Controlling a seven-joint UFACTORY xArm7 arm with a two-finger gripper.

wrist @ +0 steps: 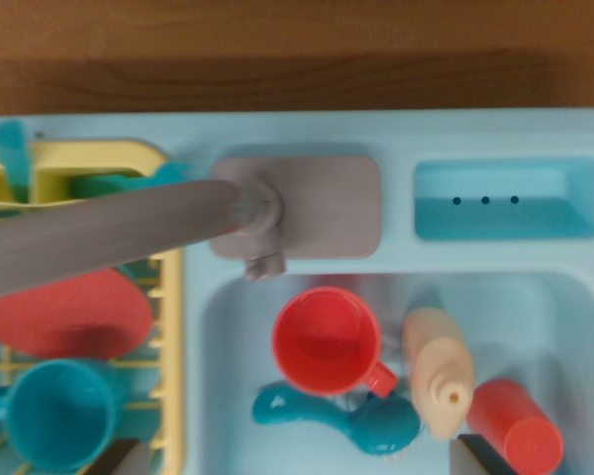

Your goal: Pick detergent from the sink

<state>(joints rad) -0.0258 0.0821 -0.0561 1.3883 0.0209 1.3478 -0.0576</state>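
The gripper (297,457) shows only as two dark fingertips at the bottom edge of the frame, one at lower left over the rack's edge and one at lower right, set wide apart with nothing between them, so it is released.

At the far left, a yellow dish rack (170,327) holds a teal cup (57,416) at the lower left and a red plate (69,315) above it. A grey faucet spout (89,233) crosses over the rack from the left edge to its grey base plate (322,203) at centre top, with a small grey knob (265,265) just below the base.

The pale blue sink (218,327) fills the lower middle and right. Inside it, a red mug (327,341) stands open side up, its handle pointing to the lower right. A teal ladle (337,418) lies just below the mug. To the right, the detergent (438,371), a peach bottle, lies with its nozzle toward the bottom of the frame, between mug and a red cylinder (515,426) that lies touching or just beside it at lower right.

At upper right sits a blue recessed tray (510,198) with three dark holes. A wooden surface (297,54) runs across the top.
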